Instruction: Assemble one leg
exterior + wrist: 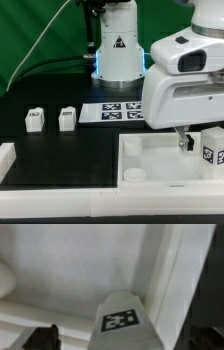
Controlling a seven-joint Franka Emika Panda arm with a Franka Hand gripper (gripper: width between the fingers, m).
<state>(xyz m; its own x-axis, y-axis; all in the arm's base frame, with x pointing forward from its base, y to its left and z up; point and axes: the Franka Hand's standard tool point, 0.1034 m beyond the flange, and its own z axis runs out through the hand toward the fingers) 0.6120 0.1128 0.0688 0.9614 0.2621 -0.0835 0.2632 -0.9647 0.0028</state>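
One leg [212, 150], a small white block with a black-and-white tag, stands at the right end of the large white tray [140, 160]. In the wrist view this leg [121, 318] lies between my two dark fingers, with a gap on each side. My gripper [192, 143] [127, 340] is open and low over the tray, astride the leg without touching it. One finger [183, 140] shows just left of the leg in the exterior view. Two more legs [35, 120] [67, 119] stand on the black table at the exterior view's left.
The marker board [118, 111] lies in front of the arm's base [117, 55]. The tray's raised wall [172, 280] runs close beside the leg. A white strip [8, 155] lies at the exterior view's left edge. A green curtain hangs behind.
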